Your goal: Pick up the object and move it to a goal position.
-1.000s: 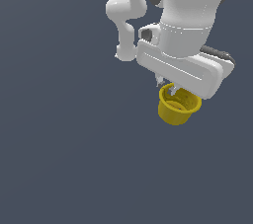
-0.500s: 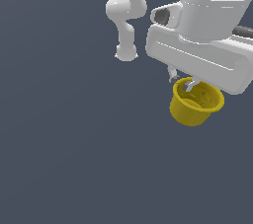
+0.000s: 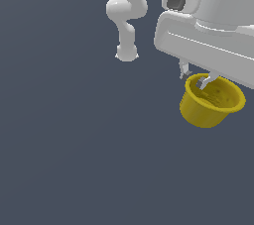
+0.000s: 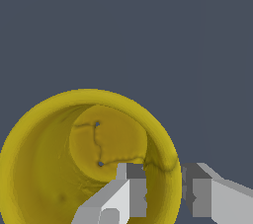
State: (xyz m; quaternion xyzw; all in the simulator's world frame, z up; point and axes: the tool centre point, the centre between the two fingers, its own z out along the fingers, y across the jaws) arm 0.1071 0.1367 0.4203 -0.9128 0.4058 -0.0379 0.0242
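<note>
Now the cup (image 3: 211,101) hangs higher and nearer the camera than a second ago, pinched by its rim in the pincer (image 3: 193,78), one finger (image 4: 129,188) inside the wall and one outside: so the lift is done and the carry to the goal is underway; no goal marker shows. Count: one cup, one arm, one pincer

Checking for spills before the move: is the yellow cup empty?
Empty. The wrist view looks straight into the yellow cup and shows its bare bottom; only one finger of the claw reaches inside.
</note>
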